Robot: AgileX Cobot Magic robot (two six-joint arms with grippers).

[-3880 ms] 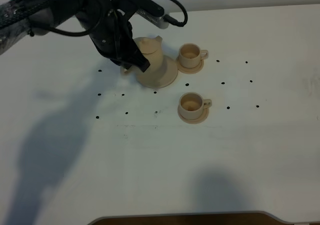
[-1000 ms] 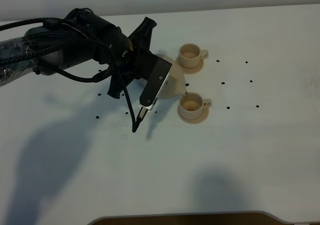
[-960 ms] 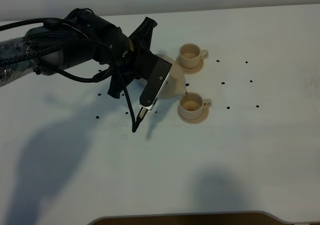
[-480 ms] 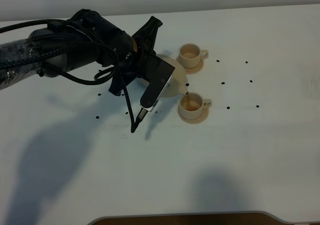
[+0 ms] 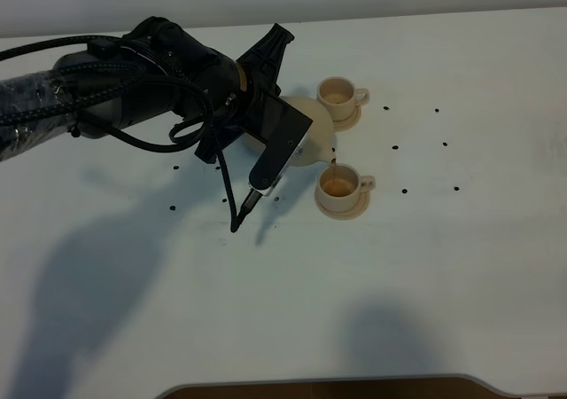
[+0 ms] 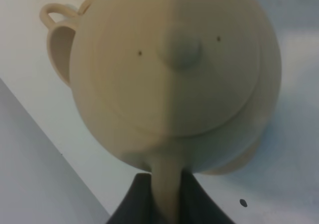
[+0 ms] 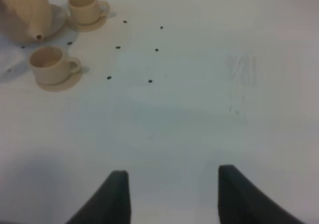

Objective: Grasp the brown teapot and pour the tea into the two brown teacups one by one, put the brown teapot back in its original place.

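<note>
Dim even light — broad soft shadows, wrist views blurry

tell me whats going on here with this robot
The left gripper holds the brown teapot by its handle, lifted and tilted so the spout hangs just above the nearer teacup; it looks mid-pour. The farther teacup stands untouched beyond. The right gripper is open, well away.

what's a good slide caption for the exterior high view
Left end effector tilts the brown teapot, spout above the nearer teacup.
</note>
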